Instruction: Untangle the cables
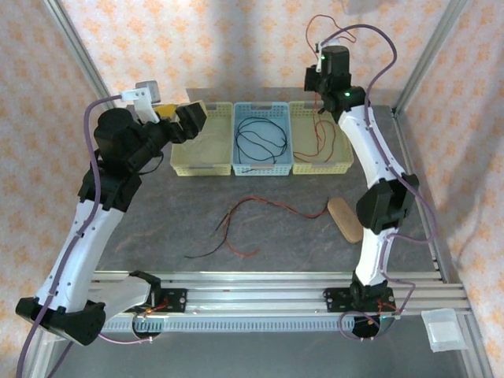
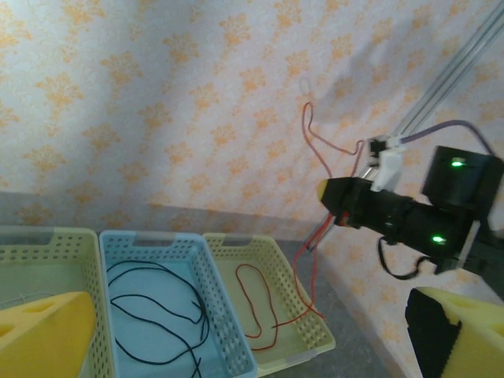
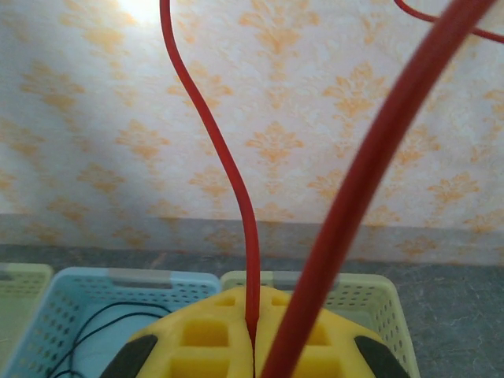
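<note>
Loosely sprawled thin red cables (image 1: pixel 253 199)

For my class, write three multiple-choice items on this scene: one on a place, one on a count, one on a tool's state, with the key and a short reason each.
1. Which basket holds the black cable? A left yellow; B the blue basket; C right yellow.
2. How many baskets stand in the row? A two; B three; C four.
3. The right tool is: A open, empty; B shut on a black cable; C shut on a red cable.
Key: 1 B, dark loops lie in it. 2 B, blue sits between the left yellow basket and the right yellow basket. 3 C, its jaws pinch the red strand.
</note>
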### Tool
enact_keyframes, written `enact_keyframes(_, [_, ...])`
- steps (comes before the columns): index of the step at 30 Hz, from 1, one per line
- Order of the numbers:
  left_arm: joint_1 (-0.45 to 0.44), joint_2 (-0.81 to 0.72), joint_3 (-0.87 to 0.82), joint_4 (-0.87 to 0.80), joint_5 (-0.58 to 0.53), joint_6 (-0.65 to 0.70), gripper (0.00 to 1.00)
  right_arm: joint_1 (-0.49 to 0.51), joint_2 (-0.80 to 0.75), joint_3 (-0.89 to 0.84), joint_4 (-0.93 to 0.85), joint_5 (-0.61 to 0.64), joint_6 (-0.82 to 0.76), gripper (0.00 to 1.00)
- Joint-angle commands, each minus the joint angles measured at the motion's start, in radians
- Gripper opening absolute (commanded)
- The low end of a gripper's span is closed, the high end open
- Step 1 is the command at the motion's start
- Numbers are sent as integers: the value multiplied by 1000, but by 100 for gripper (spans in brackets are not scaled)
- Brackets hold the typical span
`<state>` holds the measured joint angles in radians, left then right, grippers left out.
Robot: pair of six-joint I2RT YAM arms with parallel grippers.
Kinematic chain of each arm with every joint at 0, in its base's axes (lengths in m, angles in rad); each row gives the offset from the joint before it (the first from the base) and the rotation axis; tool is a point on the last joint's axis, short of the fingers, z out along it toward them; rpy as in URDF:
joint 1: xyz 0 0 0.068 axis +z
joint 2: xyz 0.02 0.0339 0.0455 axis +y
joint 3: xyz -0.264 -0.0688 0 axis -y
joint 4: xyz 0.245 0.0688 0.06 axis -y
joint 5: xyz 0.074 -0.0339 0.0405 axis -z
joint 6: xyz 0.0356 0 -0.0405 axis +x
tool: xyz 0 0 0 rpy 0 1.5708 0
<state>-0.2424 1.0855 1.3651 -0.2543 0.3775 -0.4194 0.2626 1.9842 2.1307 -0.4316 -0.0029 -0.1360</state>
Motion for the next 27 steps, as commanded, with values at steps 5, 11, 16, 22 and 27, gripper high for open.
enact_keyframes(5, [-6,-39,-41,26,21,20,99,-16,77,13,120,50,-56,0])
enact_keyframes(11, [-8,-45,-108,78,46,-11,99,-16,-2,-284,236,8,4,0])
enact_keyframes(16, [-16,-22,-112,87,67,-21,99,-16,-43,-402,211,-42,114,0])
enact_keyframes(22, [-86,-24,-125,61,-56,14,99,-17,-42,-425,86,-149,234,0])
enact_keyframes(27, [-118,-19,-142,66,-70,16,99,-20,-38,-429,31,-199,307,0])
